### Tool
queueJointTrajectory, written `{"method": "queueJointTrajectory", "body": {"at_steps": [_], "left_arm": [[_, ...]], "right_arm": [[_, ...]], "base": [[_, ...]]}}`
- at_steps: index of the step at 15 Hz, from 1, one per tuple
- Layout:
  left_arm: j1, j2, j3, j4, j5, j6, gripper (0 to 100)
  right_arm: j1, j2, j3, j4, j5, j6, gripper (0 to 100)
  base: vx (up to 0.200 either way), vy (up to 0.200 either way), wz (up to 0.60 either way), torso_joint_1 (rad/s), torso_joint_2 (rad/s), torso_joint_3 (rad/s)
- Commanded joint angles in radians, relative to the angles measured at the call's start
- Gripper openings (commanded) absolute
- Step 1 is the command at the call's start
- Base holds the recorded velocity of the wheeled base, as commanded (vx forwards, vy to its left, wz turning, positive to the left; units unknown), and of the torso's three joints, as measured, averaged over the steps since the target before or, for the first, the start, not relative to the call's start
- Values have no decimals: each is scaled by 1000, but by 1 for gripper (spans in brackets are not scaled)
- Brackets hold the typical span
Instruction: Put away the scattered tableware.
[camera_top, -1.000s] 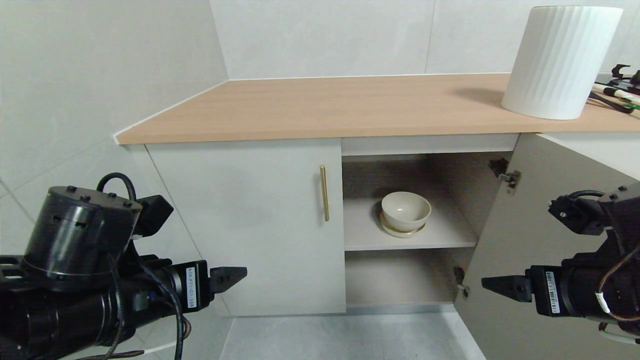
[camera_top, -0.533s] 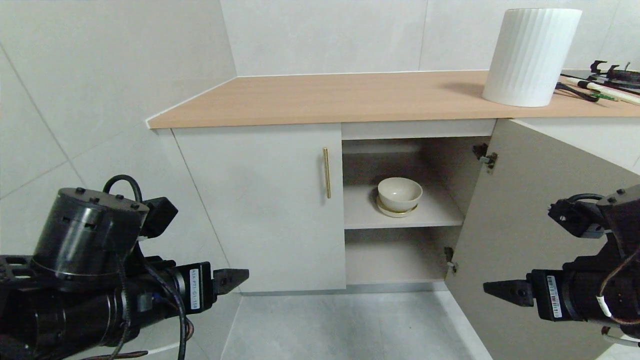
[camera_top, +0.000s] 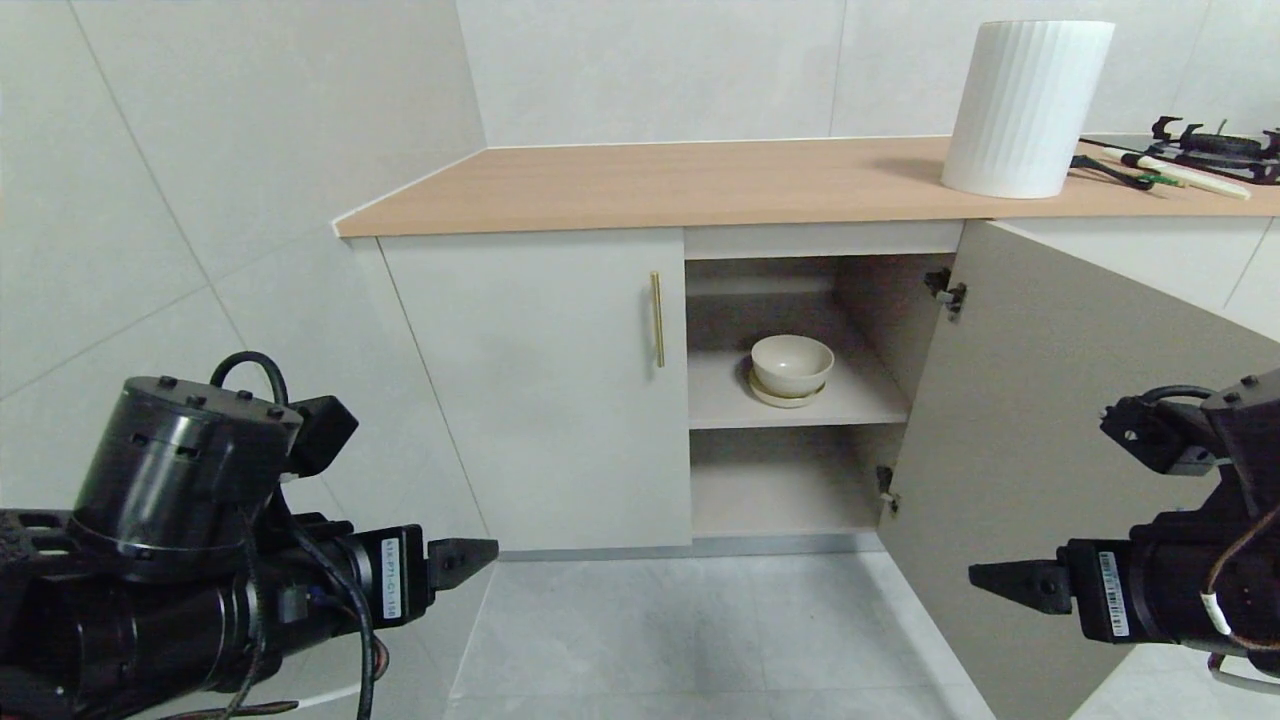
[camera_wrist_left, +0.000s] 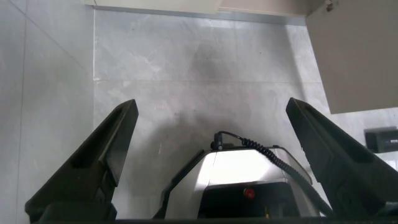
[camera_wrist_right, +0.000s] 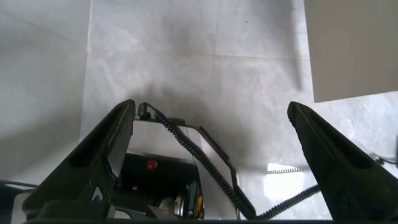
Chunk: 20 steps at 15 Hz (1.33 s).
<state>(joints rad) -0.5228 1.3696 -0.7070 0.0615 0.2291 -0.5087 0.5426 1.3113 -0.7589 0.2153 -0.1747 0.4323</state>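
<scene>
Closest to you, the left gripper (camera_wrist_left: 211, 102) hangs low over the grey floor tiles (camera_top: 700, 630) with its jaws spread wide and nothing between them; the two dark fingers (camera_wrist_left: 99, 162) stand well apart in its wrist view. Your right gripper (camera_wrist_right: 210, 104) sits at about the same height on the other side, jaws also wide apart and empty, just beside the open cabinet door (camera_top: 1020, 400), which swings out toward that arm. Both grippers are well short of the cabinet (camera_top: 820, 240) ahead. The left door (camera_top: 540, 390) is shut, and its slim brass handle (camera_top: 656, 320) stands upright along the inner edge. Through the open right half you can see two levels. The lower shelf (camera_top: 780, 490) is bare. On the upper shelf (camera_top: 860, 400) sits the cream bowl (camera_top: 791, 364), upright and resting on a small plate (camera_top: 775, 398) of a similar pale colour, near the middle of the opening. Above the cabinet runs the wooden countertop (camera_top: 650, 185), set against the tiled wall. Toward its right end stands a tall white ribbed cylinder (camera_top: 1025, 105). Just past it, at the far right, lie a few long utensils (camera_top: 1160, 170) beside a black stove grate (camera_top: 1215, 150); you cannot make out exactly what the utensils are.
</scene>
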Motion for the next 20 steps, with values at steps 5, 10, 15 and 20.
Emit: {"method": "queueJointTrajectory", "body": {"at_steps": [5, 10, 15, 20], "left_arm": [[3, 0, 1, 0, 1, -1, 100], [3, 0, 1, 0, 6, 1, 100], [1, -1, 1, 1, 6, 4, 100], [3, -1, 1, 1, 6, 4, 100]], "right_arm": [[0, -35, -40, 88, 14, 2, 100], [4, -35, -45, 85, 7, 0, 100], [4, -81, -48, 236, 6, -81, 100], [-3, -132, -86, 346, -5, -109, 100]], "base": [[0, 0, 0, 0, 0, 0], [0, -40, 0, 1, 0, 1], [0, -200, 0, 2, 0, 3], [0, -200, 0, 3, 1, 4]]}}
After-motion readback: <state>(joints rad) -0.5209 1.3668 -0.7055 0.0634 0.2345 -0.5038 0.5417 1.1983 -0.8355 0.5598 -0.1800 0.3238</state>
